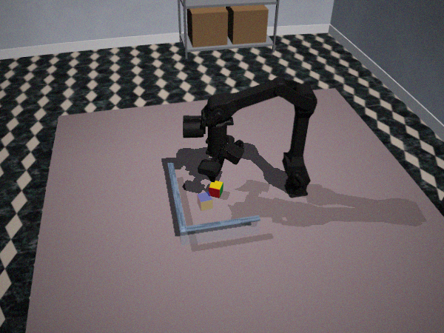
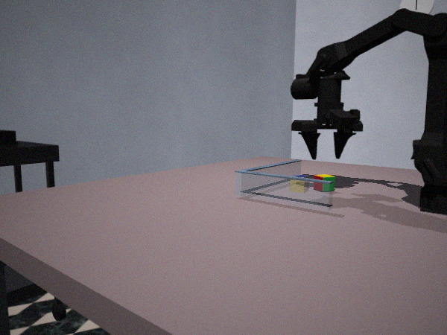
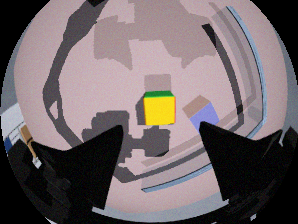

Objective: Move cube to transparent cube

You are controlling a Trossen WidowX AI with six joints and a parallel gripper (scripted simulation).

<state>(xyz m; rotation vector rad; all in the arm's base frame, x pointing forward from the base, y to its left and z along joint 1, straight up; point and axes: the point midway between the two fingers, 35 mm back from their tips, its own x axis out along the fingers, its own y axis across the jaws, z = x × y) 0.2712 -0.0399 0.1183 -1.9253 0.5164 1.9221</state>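
On a pink table [image 1: 111, 259] ringed by chequered floor, the cube [image 1: 216, 189] is set down just at 1 o'clock of the ghost cube [image 1: 204, 201], yellow up where the ghost shows blue. The gripper [image 2: 327, 149] hangs above, spread and empty. If left so, position and faces would be judged mismatched; a regrasp risks nudging it into the glass wall [image 1: 176, 200].

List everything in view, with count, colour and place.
Cube: one, yellow top, red and green sides, on the table beside the transparent cube.
Transparent cube: one, pale blue top, yellowish side, inside the corner wall.
Corner wall: one, clear blue L-shape, mid-table.
Table: one, mauve.
Shelf rack: one, grey, by the far wall.
Boxes: two, brown, on the rack.
Side table: one, dark, left in the exterior view.
Arm: one, black.
Gripper: one, black, open above the cube.
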